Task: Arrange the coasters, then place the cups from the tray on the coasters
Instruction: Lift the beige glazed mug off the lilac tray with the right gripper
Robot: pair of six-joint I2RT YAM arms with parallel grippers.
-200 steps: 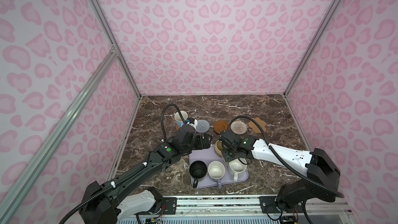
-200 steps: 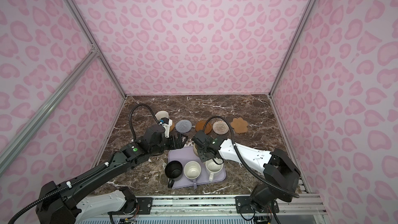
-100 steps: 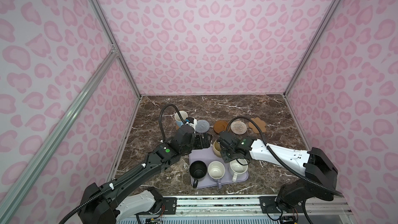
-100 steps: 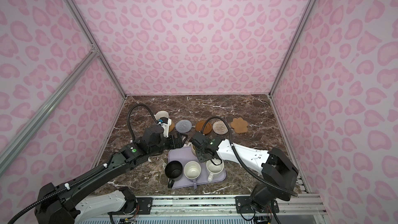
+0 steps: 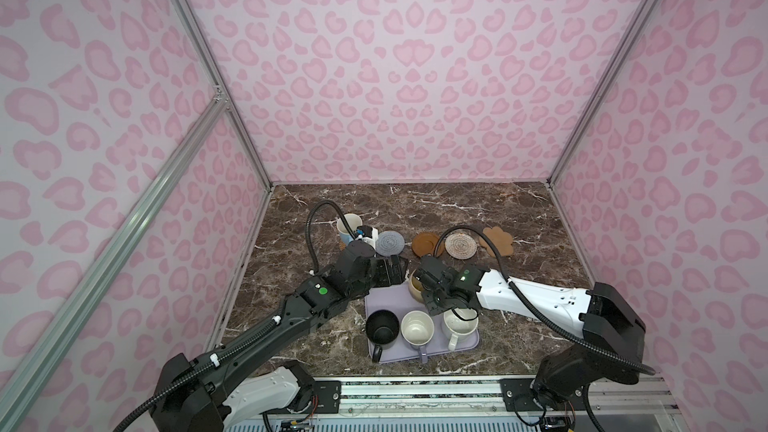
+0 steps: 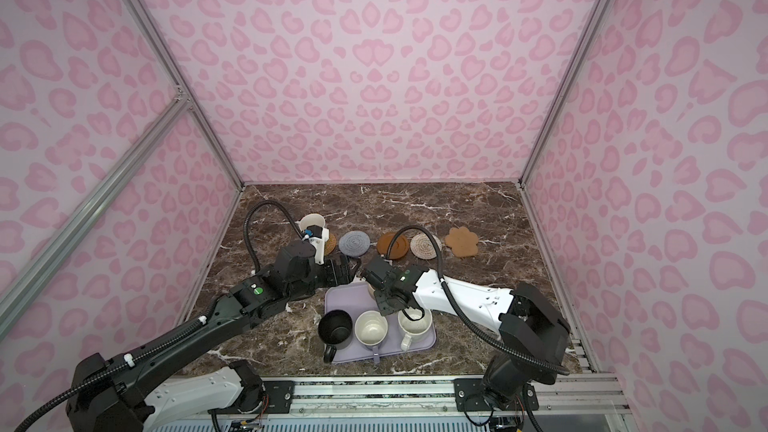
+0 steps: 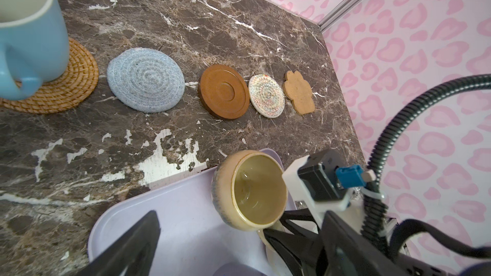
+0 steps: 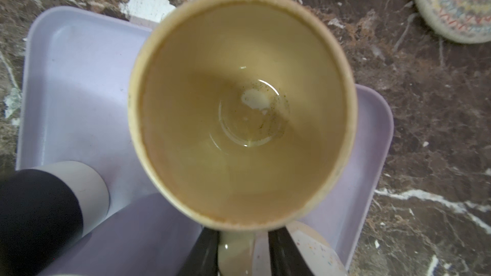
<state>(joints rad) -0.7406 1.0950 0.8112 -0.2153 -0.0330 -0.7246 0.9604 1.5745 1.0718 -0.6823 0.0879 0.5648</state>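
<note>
1. Now the right gripper [image 8: 239, 249] has its two fingers closed in on the handle of the pale yellow mug [image 8: 241, 107], one on each side. It looks like a grip, but one finger may not quite touch.
2. That mug is at the far edge of the tray [image 5: 384, 299]. In the left wrist view it leans a bit. I cannot tell if its bottom is off the tray.
3. The left gripper [image 5: 390, 274] is wide apart and holds nothing. It hangs just beside the pale yellow mug.
4. The light blue mug [image 7: 29, 30] sits on the orange coaster [image 7: 71, 86]. The blue-grey coaster [image 7: 146, 80], brown disc [image 7: 224, 91], cream coaster [image 7: 267, 95] and tan flower coaster [image 7: 299, 92] are bare. The black mug [image 5: 382, 326], lavender mug [image 5: 417, 328] and speckled mug [image 5: 459, 322] wait on the tray.
5. A handle is a small thing to hold. The mug could swing, tip more or slide out if the grip is loose.
6. The speckled mug is just beside the right gripper's fingers. A low or sideways pull could knock it.
7. The two grippers are very close. If both move at once, they could bump.
8. The brown disc and cream coaster lie almost touching. A mug set down off the middle could land on both and wobble. It could also push a light woven coaster out of line.
</note>
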